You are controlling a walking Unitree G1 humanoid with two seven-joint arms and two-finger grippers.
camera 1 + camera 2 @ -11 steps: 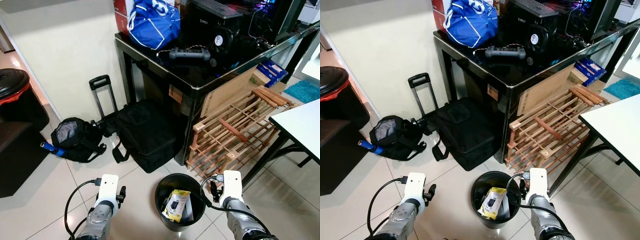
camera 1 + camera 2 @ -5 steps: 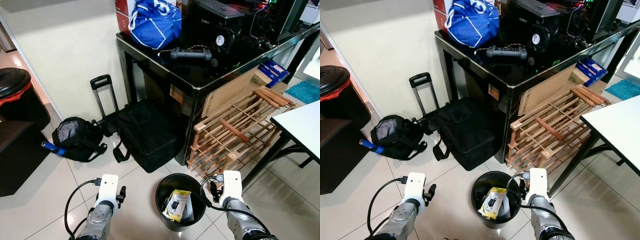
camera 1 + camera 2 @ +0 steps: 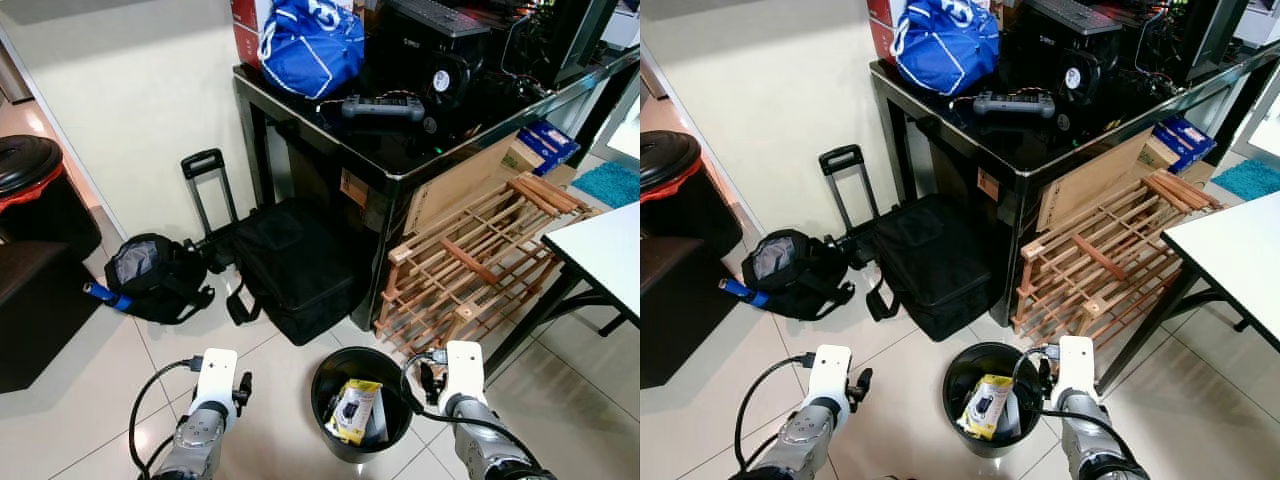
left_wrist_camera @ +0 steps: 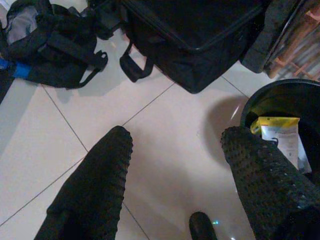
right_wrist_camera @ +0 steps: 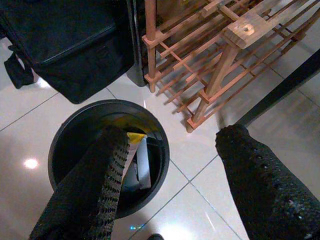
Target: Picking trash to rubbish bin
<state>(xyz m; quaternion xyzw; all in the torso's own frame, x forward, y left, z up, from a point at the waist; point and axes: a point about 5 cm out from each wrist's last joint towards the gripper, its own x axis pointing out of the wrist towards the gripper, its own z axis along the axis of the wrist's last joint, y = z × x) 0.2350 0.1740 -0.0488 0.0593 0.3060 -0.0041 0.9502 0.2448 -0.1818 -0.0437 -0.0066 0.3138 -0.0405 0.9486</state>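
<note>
A small round black rubbish bin stands on the tiled floor right in front of me, between my two arms. Inside it lie a yellow packet and some pale paper. In the left wrist view my left gripper hangs open over bare tiles, with the bin off to one side. My right gripper is open too, hanging above the bin's rim and the floor beside it. Neither gripper holds anything.
Ahead stands a black glass table with a blue bag and electronics on it. Under and beside it lie a black trolley bag, a small black pouch and a wooden rack. A large black bin stands far left; a white table is at right.
The head camera has hardly shifted, so the scene sits much as before in frame. Both arms and the bin keep their places.
</note>
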